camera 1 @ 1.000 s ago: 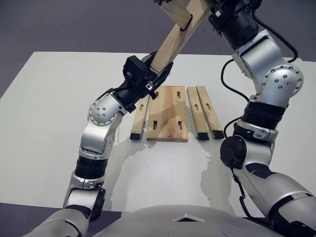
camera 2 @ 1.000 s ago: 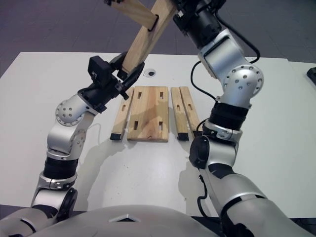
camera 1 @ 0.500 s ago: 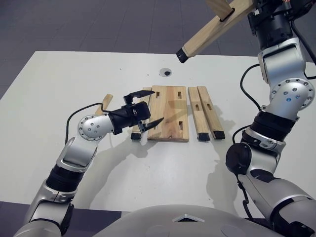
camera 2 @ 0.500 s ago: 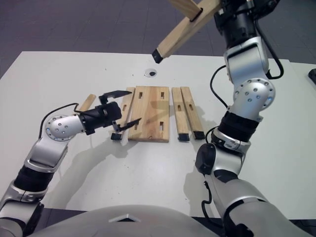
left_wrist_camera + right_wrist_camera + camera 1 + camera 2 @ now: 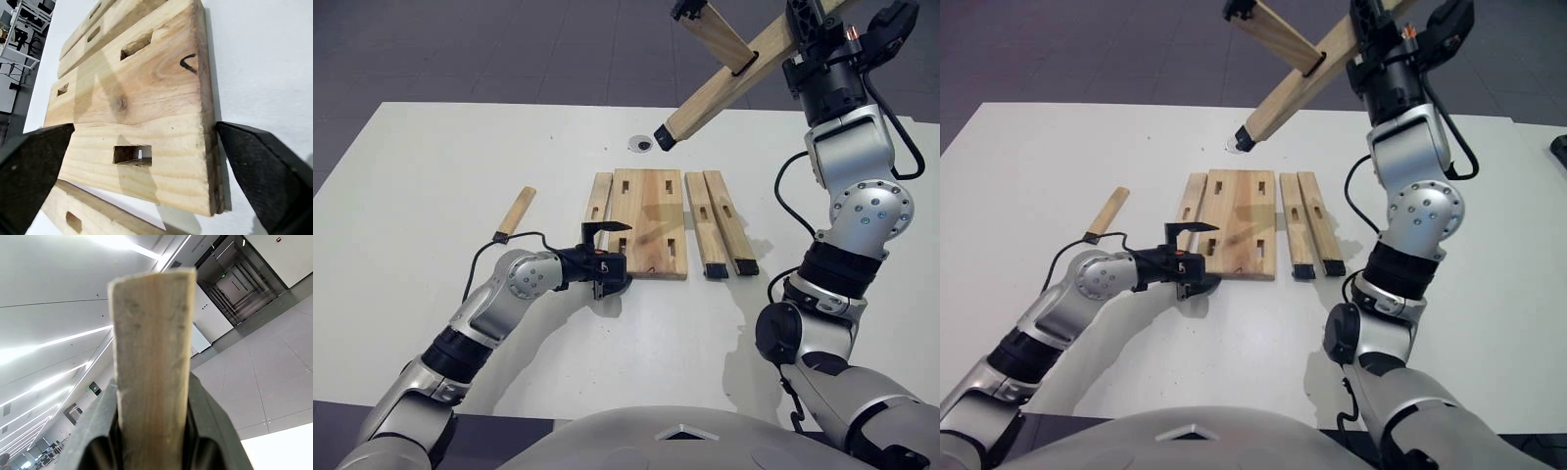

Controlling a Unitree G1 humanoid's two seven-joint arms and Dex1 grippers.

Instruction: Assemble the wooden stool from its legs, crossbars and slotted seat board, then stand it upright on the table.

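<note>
The slotted seat board [image 5: 649, 223] lies flat mid-table with one leg [image 5: 598, 201] along its left side and two legs [image 5: 709, 233] on its right. My left gripper [image 5: 602, 259] rests low on the table at the board's near left corner, open; in the left wrist view its black fingers [image 5: 34, 171] stand wide on either side of the seat board [image 5: 142, 98]. My right gripper [image 5: 800, 27] is shut on a fourth leg [image 5: 729, 86], held slanting high over the table's far edge, with a crossbar [image 5: 717, 31] stuck through it. The leg's end [image 5: 151, 347] sits between the right fingers.
A short loose crossbar [image 5: 515, 212] with a black tip lies on the white table [image 5: 431, 176], left of the parts. A small round hole [image 5: 644, 144] sits in the tabletop beyond the board. The table's near half is bare.
My left gripper let go of the raised leg's lower end, opened and dropped to the table at the board's near left corner. The right arm swung the leg assembly rightward.
</note>
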